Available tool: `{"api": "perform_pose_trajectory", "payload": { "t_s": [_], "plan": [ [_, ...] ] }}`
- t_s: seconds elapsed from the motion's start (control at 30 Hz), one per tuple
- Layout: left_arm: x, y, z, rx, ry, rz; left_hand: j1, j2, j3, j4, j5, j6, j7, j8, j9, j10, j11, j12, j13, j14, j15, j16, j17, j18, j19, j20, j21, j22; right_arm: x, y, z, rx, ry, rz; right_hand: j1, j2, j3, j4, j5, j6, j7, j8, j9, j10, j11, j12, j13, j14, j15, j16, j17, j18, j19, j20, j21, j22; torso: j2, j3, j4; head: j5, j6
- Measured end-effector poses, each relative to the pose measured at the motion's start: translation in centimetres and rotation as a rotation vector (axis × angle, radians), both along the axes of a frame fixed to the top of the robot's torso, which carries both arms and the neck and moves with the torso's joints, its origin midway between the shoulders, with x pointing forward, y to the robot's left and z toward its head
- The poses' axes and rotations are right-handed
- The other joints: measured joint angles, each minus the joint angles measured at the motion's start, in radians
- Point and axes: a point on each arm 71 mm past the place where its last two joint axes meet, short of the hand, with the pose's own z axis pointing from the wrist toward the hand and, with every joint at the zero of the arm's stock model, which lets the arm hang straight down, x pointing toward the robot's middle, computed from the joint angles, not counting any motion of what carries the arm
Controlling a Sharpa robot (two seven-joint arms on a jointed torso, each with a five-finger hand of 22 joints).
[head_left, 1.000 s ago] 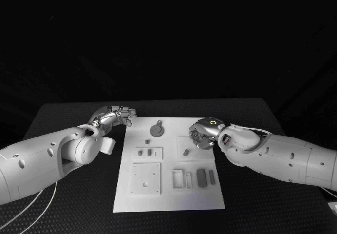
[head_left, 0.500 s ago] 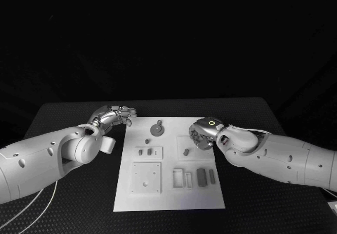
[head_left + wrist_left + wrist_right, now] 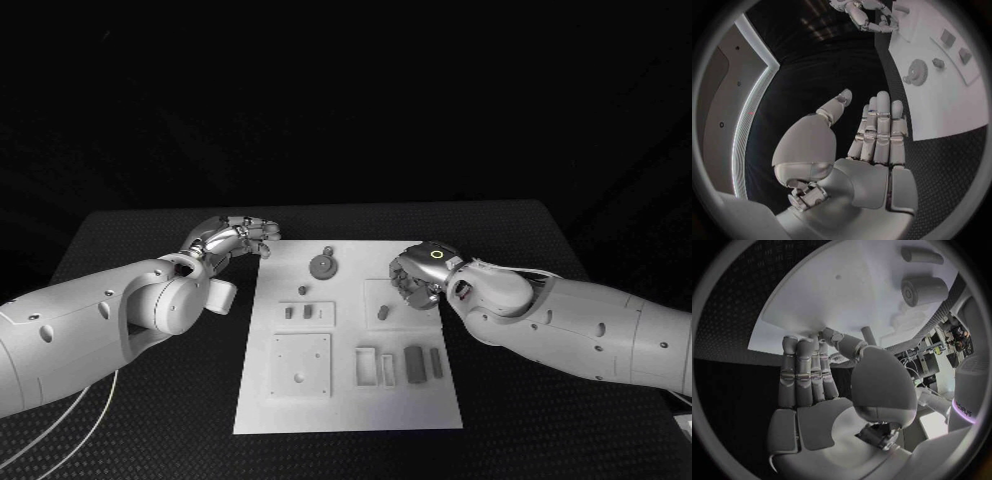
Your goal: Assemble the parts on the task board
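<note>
Black textured tabletop (image 3: 144, 240) carries the white rectangular task board (image 3: 346, 400), its small grey parts (image 3: 414, 362) lying on it. Left hand (image 3: 238, 236) hovers off the board's far corner, fingers extended (holding nothing). Right hand (image 3: 418, 275) sits over the board's far right edge, fingers straight, empty.

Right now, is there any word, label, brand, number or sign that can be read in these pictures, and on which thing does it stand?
No readable text in these views.
The task board and its parts bear no lettering that shows.
The right hand carries a lit ring, a light and no sign.
The left hand shows no marking.
</note>
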Motion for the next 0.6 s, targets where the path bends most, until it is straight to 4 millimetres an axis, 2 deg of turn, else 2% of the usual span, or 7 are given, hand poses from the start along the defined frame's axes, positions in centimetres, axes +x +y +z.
{"api": "perform_pose_trajectory", "payload": {
  "t_s": [0.23,0.6],
  "plan": [
    [0.2,0.3,0.0,0.003,0.000,0.008,0.000,0.000,0.000,0.000,0.000,-0.002,0.002,0.000,0.000,0.000,0.000,0.000,0.000,0.000,0.000,0.000,0.001,0.000,0.000,0.000,0.000,0.000,0.1,0.0,0.5,0.017,0.003,-0.006,0.000,0.000,0.003,0.003,-0.003,0.000,0.000,0.003,0.001,0.005,-0.005,0.006,0.006,0.000,0.000,0.001,0.000,0.000,0.005,-0.002,0.000,0.000,0.000,-0.0003,0.0000,0.002,0.002],
    [0.3,0.5,-0.1,0.005,0.002,0.014,-0.004,0.004,-0.004,0.004,0.000,-0.011,0.003,0.000,-0.002,0.000,0.000,0.000,0.000,0.000,0.000,-0.004,0.002,-0.001,0.000,0.000,-0.004,0.001,0.4,-0.3,3.1,0.065,0.000,-0.006,0.000,0.000,0.002,0.003,-0.003,0.000,0.000,0.003,0.002,0.005,-0.005,0.006,0.006,0.000,0.000,0.001,0.000,0.000,0.005,-0.002,0.000,-0.001,0.000,-0.0006,-0.0003,0.005,0.006]
  ]
}}
